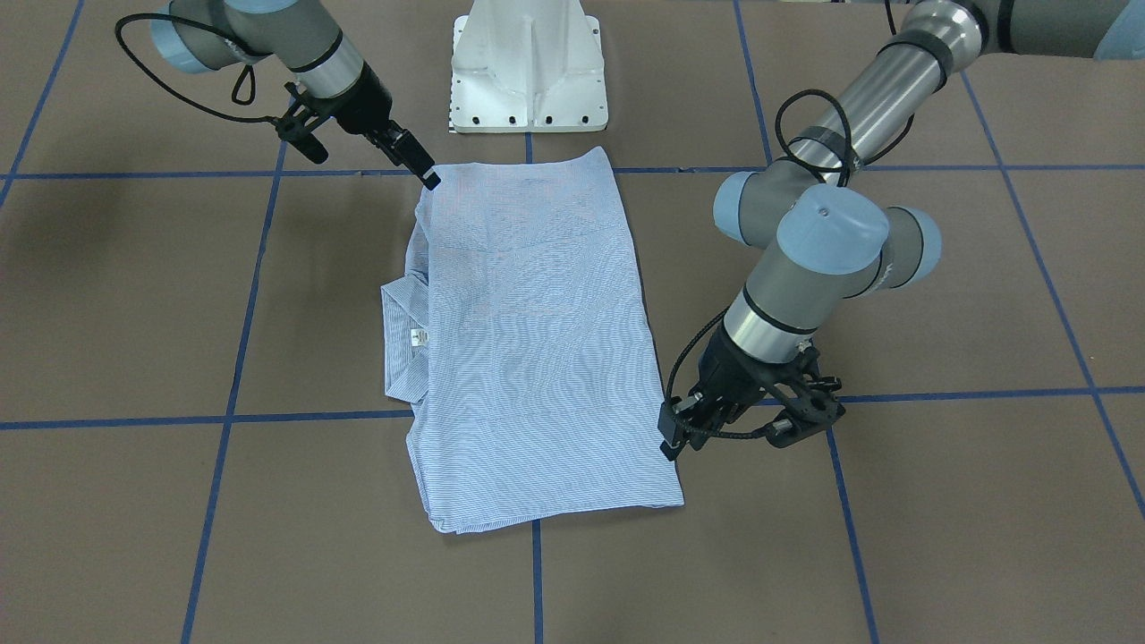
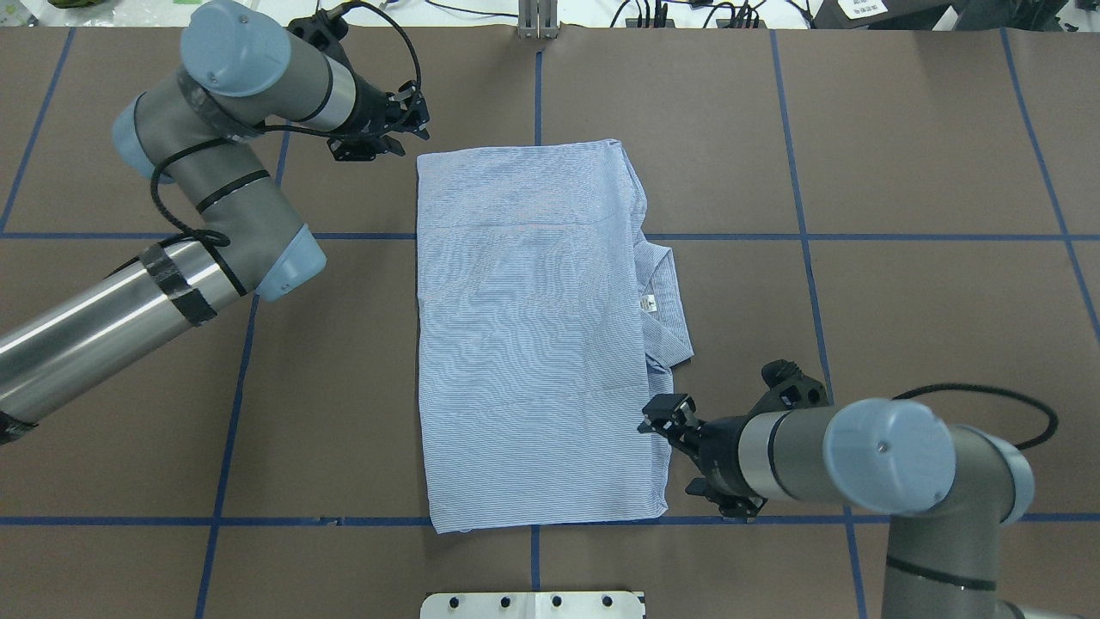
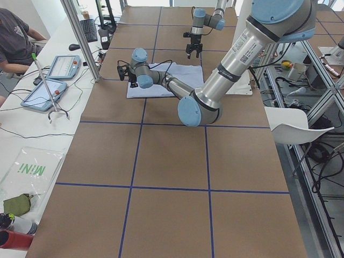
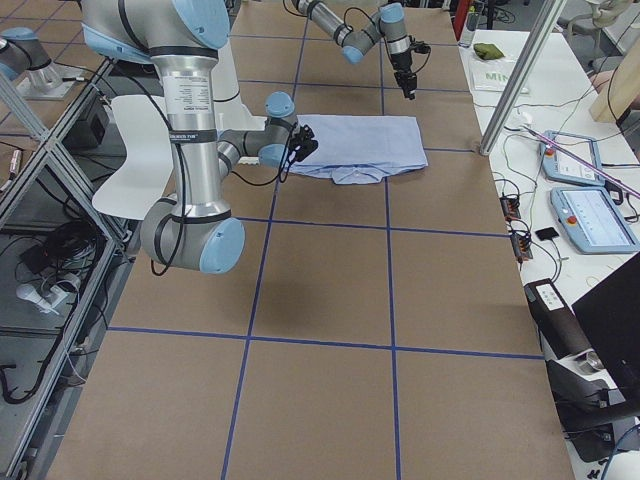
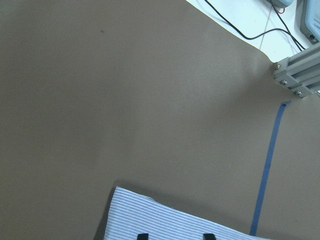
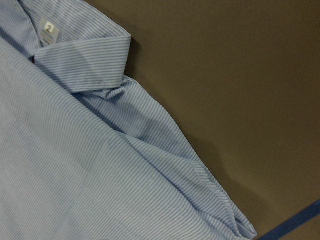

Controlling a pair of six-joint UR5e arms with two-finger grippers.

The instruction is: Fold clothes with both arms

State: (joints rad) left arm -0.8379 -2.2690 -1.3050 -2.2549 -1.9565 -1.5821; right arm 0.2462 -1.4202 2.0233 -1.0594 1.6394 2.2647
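Shirt (image 2: pixel 533 344): light blue w/ fine white stripes; folded to a tall rectangle, lying flat at centre of worktop (image 2: pixel 902 155), long axis running near-to-far from robot.
Collar (image 2: pixel 666 292): sticks out past shirt's right edge, approx. mid-length; white label (image 2: pixel 650 303) inside it, facing up.
Folds: cloth layers bunch along right edge, esp. around collar; left edge straight; one fold line crosses the far part.
Left arm (image 2: pixel 198 198): enters from left, bent at elbow, wrist aimed at shirt's far-left corner.
Left claw (image 2: pixel 412 129): released; wrist view shows both fingertips (image 5: pixel 142 236) apart over the striped corner. Contact w/ cloth: cannot tell.
Right arm (image 2: pixel 885 456): enters from near right, wrist pointing left.
Right claw (image 2: pixel 657 417): at shirt's right edge, nearward of collar. Released: the fingers are wide apart, and out of frame in its wrist view, which shows only collar, label and rumpled edge.
Tape lines (image 2: pixel 945 240): blue grid on the brown worktop; shirt's near edge lies along one.
Pedestal (image 1: pixel 528 72): white, on near side, in line w/ shirt.
Bkgd.: seated operator (image 3: pixel 13 37) and tablets (image 3: pixel 63 67) on a white bench past worktop's far edge.
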